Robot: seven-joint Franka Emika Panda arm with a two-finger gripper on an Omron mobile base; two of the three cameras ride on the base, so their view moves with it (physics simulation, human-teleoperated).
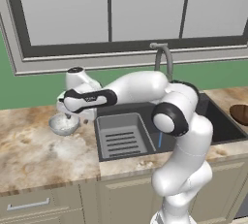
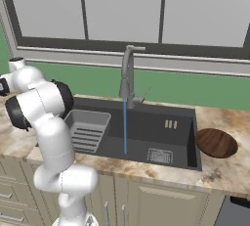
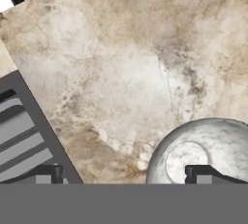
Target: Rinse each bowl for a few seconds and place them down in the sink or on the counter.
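The speckled grey-white bowl (image 1: 63, 124) is sitting on the bench (image 1: 29, 152) just left of the sink (image 1: 121, 136). The fingers (image 3: 201, 175) are hanging wide open over it, gripping nothing. The reddish-brown bowl (image 2: 216, 142) is resting right of the sink.

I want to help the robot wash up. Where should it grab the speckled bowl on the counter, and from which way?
Probably by its rim, coming straight down from above. The speckled bowl sits upright and open-topped on the counter, left of the sink. The open gripper already hovers over it; one finger inside and one outside the thin wall should pinch it.
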